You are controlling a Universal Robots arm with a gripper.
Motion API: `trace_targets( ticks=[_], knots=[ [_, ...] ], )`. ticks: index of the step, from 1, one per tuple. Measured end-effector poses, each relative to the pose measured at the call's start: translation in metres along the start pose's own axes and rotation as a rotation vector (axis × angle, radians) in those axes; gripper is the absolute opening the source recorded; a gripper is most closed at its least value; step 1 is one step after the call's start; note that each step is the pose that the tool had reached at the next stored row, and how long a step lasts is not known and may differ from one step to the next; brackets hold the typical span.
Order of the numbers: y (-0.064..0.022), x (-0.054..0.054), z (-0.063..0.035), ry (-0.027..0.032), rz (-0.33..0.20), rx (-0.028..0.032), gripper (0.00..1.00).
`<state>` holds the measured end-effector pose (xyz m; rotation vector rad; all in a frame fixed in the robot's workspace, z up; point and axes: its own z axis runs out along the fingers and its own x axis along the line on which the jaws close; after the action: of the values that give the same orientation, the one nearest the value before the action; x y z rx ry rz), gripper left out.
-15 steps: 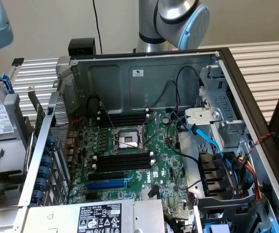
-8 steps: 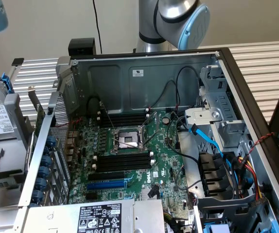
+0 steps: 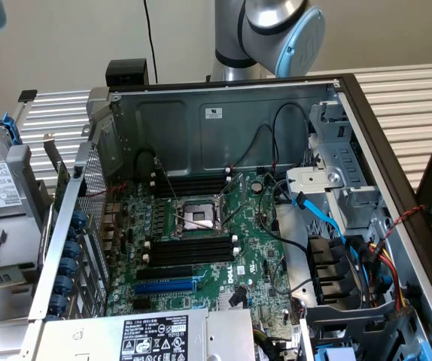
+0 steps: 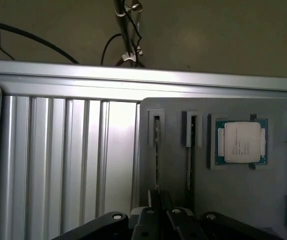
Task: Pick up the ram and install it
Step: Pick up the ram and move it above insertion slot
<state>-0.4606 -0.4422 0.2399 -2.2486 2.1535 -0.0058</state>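
1. Nearest my wrist camera, the end effector (image 4: 158,200) is clenched narrow, and I judge it is pinching the near end of the ram (image 4: 157,150).
2. The ram stands on edge in a slot of the grey holder (image 4: 176,180), its long axis running straight away from the end effector.
3. A second stick (image 4: 189,165) lies between the ram and the processor (image 4: 241,142).
4. On the ram's far side from the processor lies the ribbed worktop (image 4: 58,160).

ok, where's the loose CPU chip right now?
Wrist view: the CPU chip lies flat in a square pocket of the gray holder, beside its two narrow slots.
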Motion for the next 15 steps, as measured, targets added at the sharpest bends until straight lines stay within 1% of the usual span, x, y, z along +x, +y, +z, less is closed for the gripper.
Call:
trace_targets(
  ticks=[3, 6, 9, 12, 15],
  knots=[
    [-0.0001, 0.000, -0.0075, 0.0002, 0.000, 0.0029, 0.12],
    [-0.0004, 0.000, -0.0177, 0.0004, 0.000, 0.0062, 0.12],
    [-0.0005, 0.000, -0.0250, 0.0007, 0.000, 0.0143, 0.12],
    [-0.0007, -0.001, -0.0317, 0.0008, 0.000, 0.0189, 0.12],
    [-0.0008, -0.001, -0.0371, 0.0011, 0.000, 0.0190, 0.12]
  ],
)
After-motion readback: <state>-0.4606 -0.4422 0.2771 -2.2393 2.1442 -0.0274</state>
